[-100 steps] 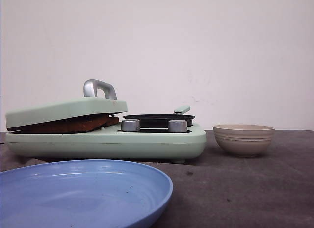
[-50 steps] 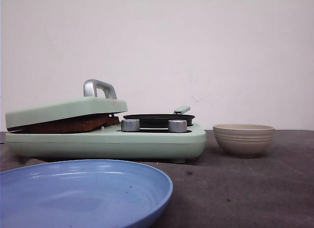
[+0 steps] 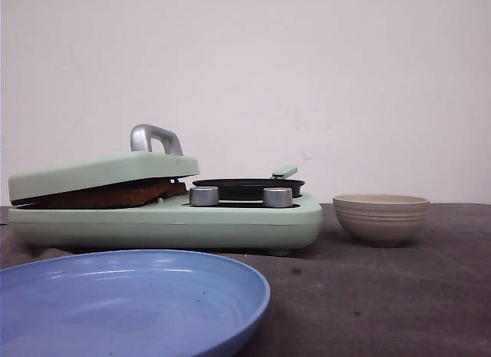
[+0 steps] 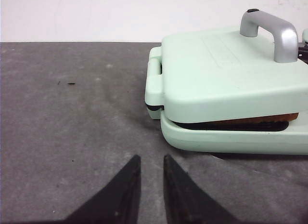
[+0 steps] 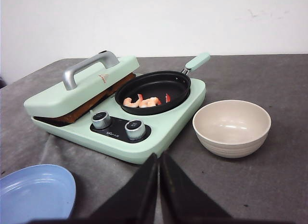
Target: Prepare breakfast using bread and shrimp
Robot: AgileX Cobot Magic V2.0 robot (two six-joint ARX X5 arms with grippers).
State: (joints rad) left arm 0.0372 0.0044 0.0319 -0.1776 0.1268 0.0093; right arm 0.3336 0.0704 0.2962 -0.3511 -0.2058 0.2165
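Observation:
Browned bread (image 3: 115, 194) lies pressed under the nearly closed green lid (image 3: 100, 173) of the breakfast maker; its edge also shows in the left wrist view as bread (image 4: 250, 120). Pink shrimp (image 5: 142, 101) lie in the black pan (image 5: 144, 82) on the maker's other side. My left gripper (image 4: 151, 159) hovers over the grey cloth beside the lid's hinge end, open by a narrow gap, holding nothing. Near the maker's knob side and apart from it, my right gripper (image 5: 159, 156) is shut and empty. Neither gripper shows in the front view.
A beige bowl (image 3: 381, 217), empty, stands right of the maker. A blue plate (image 3: 130, 303), also empty, sits at the front left of the table. The lid has a silver handle (image 3: 153, 137). Two knobs (image 5: 118, 125) face the front. A white wall stands behind.

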